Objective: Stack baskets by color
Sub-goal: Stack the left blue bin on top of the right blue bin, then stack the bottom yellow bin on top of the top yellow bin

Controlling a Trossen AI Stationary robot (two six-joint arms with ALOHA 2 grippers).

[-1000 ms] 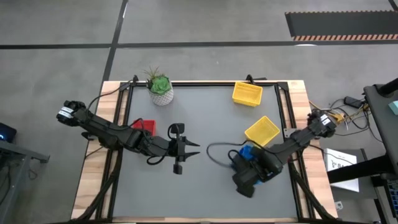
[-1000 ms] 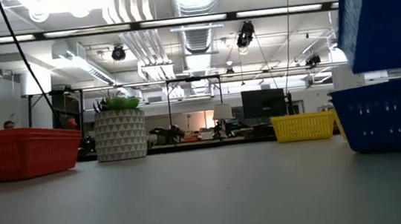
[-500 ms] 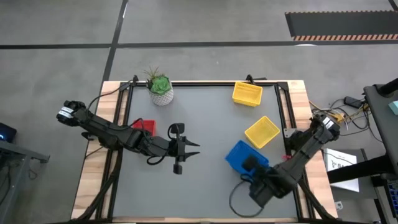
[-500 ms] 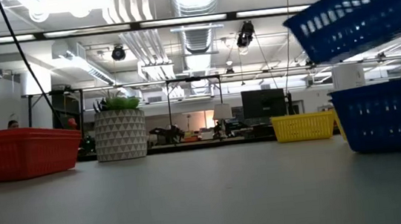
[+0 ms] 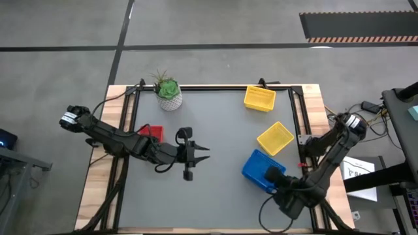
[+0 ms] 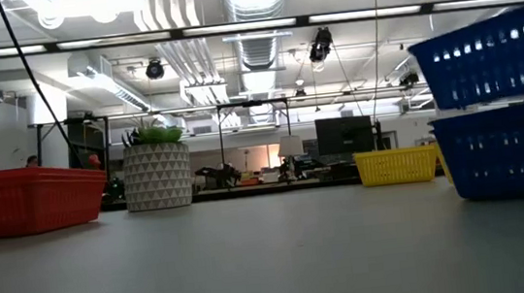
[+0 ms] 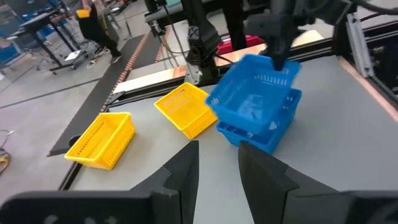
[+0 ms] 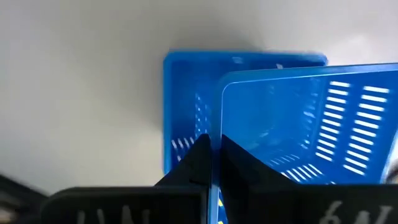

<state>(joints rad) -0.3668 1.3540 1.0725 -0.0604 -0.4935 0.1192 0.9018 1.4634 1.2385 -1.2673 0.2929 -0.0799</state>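
Grey tabletop, wood edges, workshop beyond

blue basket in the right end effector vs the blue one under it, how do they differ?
The held blue basket hangs in the air and is slightly tilted; the lower blue basket sits flat on the table. The right end effector pinches the held basket's wall; nothing grips the lower one. Both share colour, shape and slotted sides.

Lower blue basket mostly hidden under held blue basket, itself cut by low view's right edge; red basket half hidden behind left arm.
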